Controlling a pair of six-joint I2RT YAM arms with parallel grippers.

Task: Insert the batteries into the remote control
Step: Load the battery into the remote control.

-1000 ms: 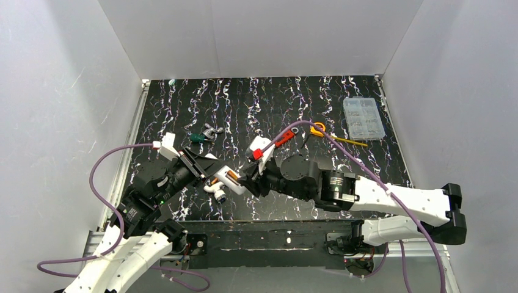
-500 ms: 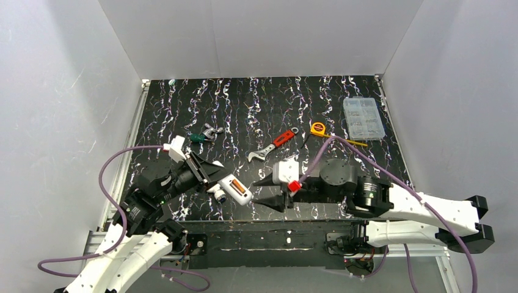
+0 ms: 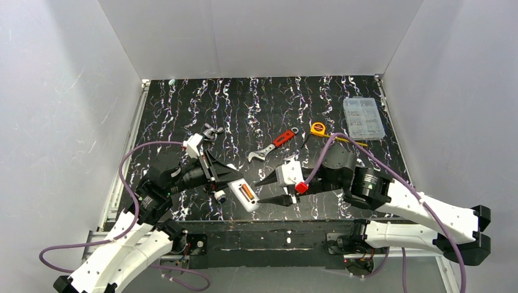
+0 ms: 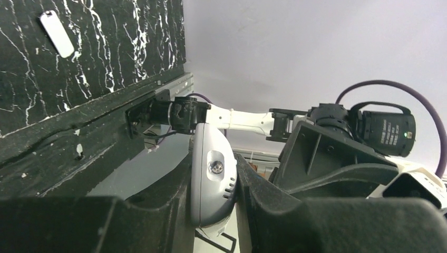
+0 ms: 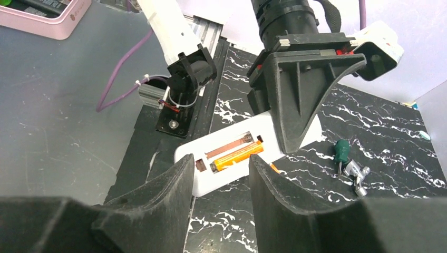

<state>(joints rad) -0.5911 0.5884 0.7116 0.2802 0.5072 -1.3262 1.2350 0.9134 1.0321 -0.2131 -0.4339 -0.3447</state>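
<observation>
Remote control [image 3: 245, 196] held above the near edge of the counter [image 3: 244, 110], clamped in the left end effector [image 3: 227, 178], recess upward with one orange battery [image 5: 237, 156] seated; right end effector [image 3: 261, 194] spread apart, empty, just beside it.

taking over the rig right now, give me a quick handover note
Left gripper: shut on the slim white rectangular remote control, battery recess facing up.
Right gripper: open, empty, fingers aimed at the remote.
Done: one thin orange cylindrical battery sits in the recess.
Left: the slot beside it looks empty; no second battery clearly in view. Small flat white cover piece lies on the table.
</observation>
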